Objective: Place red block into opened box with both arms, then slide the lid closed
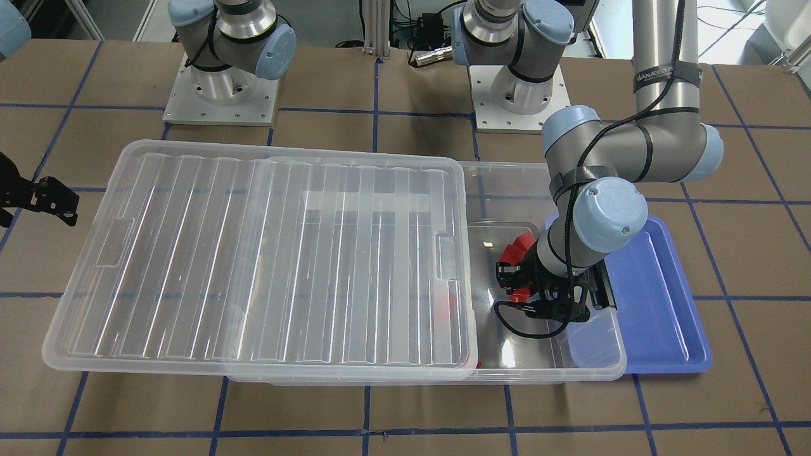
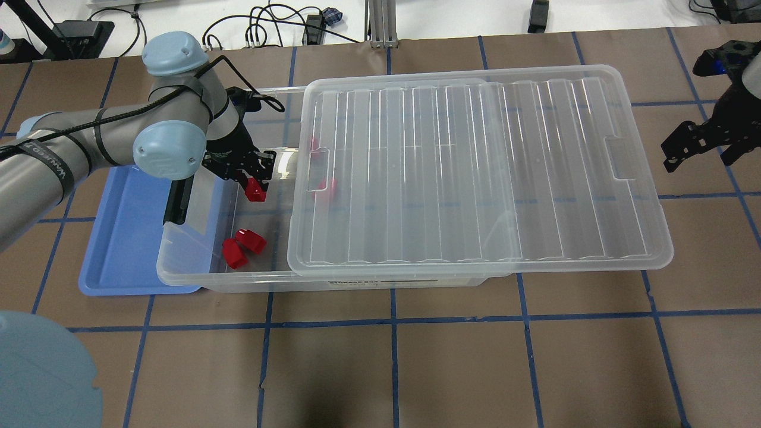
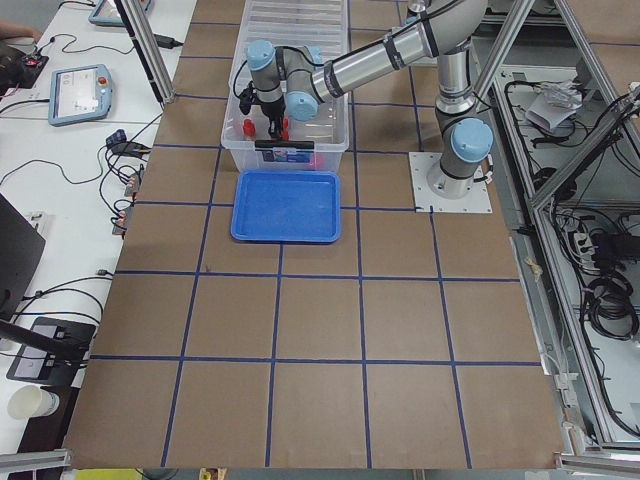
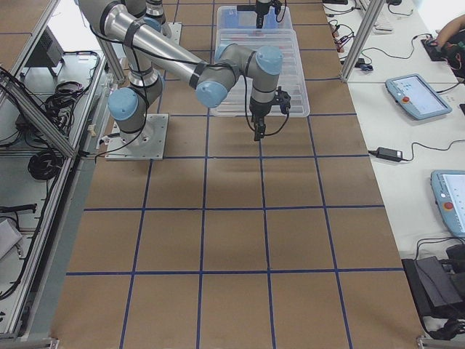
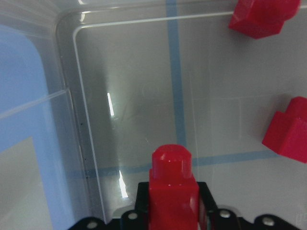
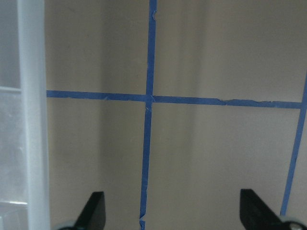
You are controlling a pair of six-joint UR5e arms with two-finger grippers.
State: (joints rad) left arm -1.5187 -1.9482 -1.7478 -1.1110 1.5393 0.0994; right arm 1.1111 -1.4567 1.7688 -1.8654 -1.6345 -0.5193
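Note:
My left gripper (image 2: 254, 185) is shut on a red block (image 2: 256, 192) and holds it above the floor of the box (image 2: 196, 274), over its uncovered end. In the left wrist view the red block (image 5: 172, 191) stands upright between the black fingers. Two loose red blocks (image 2: 244, 246) lie on the box floor near the front wall, and more show dimly under the lid (image 2: 475, 172). The ridged clear lid covers most of the box and overhangs its far end. My right gripper (image 2: 694, 148) hangs open beside that end of the lid, holding nothing.
A flat blue tray (image 2: 122, 238) lies against the box's uncovered end, under my left arm. The lid's edge (image 6: 31, 120) sits at the left of the right wrist view, with taped brown table (image 6: 201, 153) below the open right gripper (image 6: 175, 213).

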